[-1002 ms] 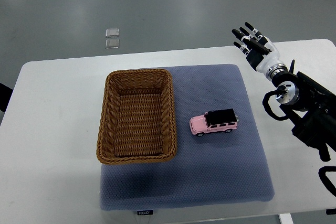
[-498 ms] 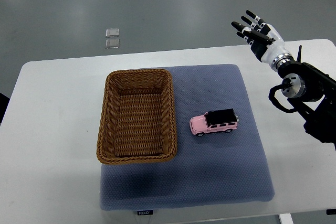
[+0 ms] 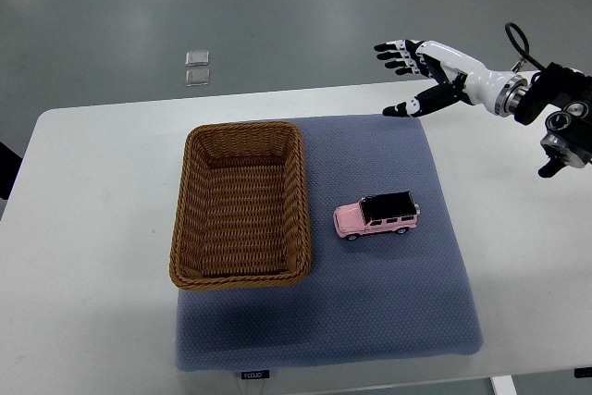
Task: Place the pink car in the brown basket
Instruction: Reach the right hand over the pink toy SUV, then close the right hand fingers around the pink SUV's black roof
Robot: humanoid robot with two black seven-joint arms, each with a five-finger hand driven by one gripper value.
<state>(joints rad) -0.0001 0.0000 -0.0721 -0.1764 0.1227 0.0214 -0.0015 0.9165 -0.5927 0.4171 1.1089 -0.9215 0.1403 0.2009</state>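
- You have a white tabletop with rounded corners.
- You see a blue-grey mat lying on it, a small label at its near edge.
- You can spot two small clear squares on the grey floor beyond.

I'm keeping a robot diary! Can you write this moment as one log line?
right hand: open, above mat's far edge | small pink toy car: on blue mat, untouched | brown woven basket: empty
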